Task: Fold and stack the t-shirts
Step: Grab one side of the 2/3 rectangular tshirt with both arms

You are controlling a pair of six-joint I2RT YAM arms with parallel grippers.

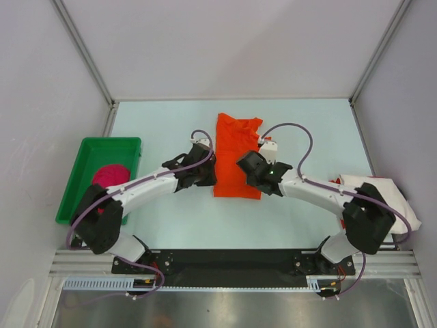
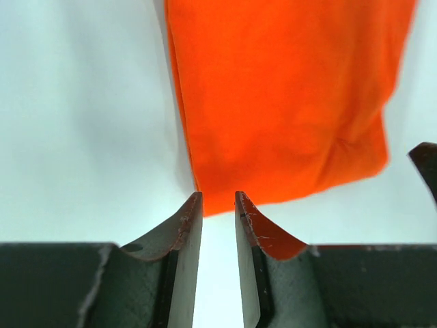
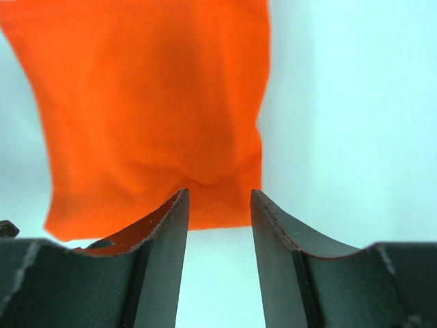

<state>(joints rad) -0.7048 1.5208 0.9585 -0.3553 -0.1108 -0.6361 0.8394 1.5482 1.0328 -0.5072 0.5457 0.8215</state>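
The bright orange cloth t-shirt (image 1: 236,156) lies flat in the middle of the pale blue-white table (image 1: 164,123), folded into a long, narrow rectangle running from 12 to 6 o'clock; its far end is rumpled and uneven, its near end a straight edge with a soft, smooth matte weave and a few shallow creases. The left gripper (image 1: 207,171) sits at the strip's 9 o'clock side, and in the left wrist view its two dark, curved, scuffed fingers (image 2: 188,225) stand only a narrow slit apart with nothing between them, bare table showing through the gap and the shirt's corner just beyond the tips. The right gripper (image 1: 248,166) sits at the 3 o'clock side, partly over the cloth; its jaws are parted somewhat wider, also empty, with the shirt's near edge just past them. A dark shape (image 2: 425,164) is cut off at the 3 o'clock border of the left wrist view and cannot be identified. At 9 o'clock of the table a green plastic tray (image 1: 89,147) holds a bunched magenta-pink shirt (image 1: 111,175), partly hidden by the left arm. At 4 o'clock a crumpled off-white shirt (image 1: 382,188) lies largely covered by the right arm
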